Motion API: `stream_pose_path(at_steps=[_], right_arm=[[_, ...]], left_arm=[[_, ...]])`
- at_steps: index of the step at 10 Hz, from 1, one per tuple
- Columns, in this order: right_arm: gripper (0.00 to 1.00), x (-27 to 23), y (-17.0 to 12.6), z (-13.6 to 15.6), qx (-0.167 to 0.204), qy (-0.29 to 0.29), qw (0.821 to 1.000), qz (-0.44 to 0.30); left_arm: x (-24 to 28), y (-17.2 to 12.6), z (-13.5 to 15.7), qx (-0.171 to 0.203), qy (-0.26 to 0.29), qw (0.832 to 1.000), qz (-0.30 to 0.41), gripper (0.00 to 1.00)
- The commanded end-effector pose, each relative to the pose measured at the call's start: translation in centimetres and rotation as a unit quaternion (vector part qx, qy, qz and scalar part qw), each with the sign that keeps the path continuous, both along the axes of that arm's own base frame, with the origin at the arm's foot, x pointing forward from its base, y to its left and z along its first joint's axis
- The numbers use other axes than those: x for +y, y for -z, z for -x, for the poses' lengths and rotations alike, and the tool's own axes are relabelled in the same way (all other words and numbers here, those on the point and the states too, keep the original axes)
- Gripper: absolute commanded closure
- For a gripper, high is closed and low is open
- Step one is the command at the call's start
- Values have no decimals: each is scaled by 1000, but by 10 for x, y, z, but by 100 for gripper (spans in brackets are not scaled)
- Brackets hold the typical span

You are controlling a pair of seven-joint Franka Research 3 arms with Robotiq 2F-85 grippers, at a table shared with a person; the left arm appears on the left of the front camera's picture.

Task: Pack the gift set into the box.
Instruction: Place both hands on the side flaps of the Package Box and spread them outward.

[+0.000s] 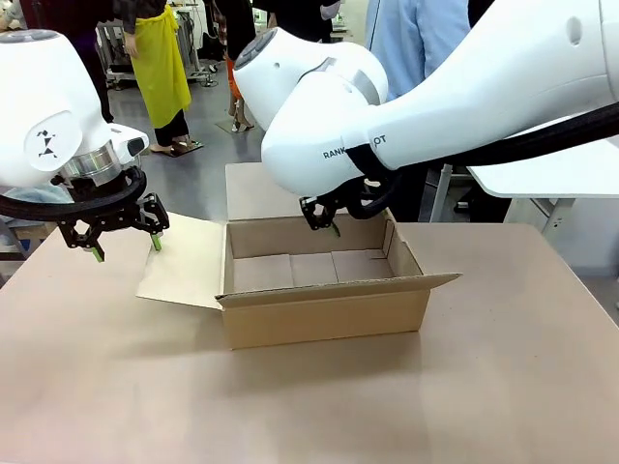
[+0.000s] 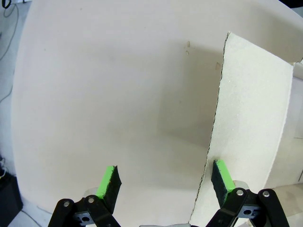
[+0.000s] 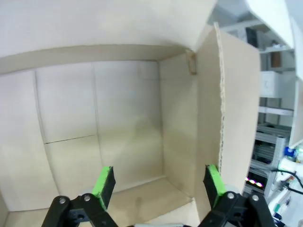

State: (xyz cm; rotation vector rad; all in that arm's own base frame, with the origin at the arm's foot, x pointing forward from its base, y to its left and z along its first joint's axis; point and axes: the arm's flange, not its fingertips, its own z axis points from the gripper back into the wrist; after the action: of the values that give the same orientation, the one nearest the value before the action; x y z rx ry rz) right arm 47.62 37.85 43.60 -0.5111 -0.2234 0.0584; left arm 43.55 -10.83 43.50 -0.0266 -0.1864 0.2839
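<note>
The box (image 1: 324, 314) stands open in the middle of the table, a plain brown carton with its right flap standing up, the other three spread and nothing inside. My left gripper (image 1: 126, 247) hovers open over the outer edge of the box's left flap (image 1: 184, 263). In the left wrist view that flap (image 2: 251, 118) has its edge running between the fingers of the left gripper (image 2: 163, 179), which hold nothing. My right gripper (image 1: 324, 215) hangs over the box's far wall, mostly hidden by the arm. Seen from the right wrist, the right gripper (image 3: 156, 182) is open above the bare box floor (image 3: 94, 109). The gift set is out of view.
The brown tabletop (image 1: 522, 387) spreads wide to the front, left and right of the box. A person in a light blue shirt (image 1: 406, 39) stands at the far side. A white table (image 1: 551, 174) sits at the back right.
</note>
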Motion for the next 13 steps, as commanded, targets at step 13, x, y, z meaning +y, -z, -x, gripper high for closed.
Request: stream_pose_path(at_steps=[13], right_arm=[[0, -209, 20, 17, 6, 165, 981, -106]], left_arm=[[0, -2, 0, 0, -8, 1000, -9, 0]])
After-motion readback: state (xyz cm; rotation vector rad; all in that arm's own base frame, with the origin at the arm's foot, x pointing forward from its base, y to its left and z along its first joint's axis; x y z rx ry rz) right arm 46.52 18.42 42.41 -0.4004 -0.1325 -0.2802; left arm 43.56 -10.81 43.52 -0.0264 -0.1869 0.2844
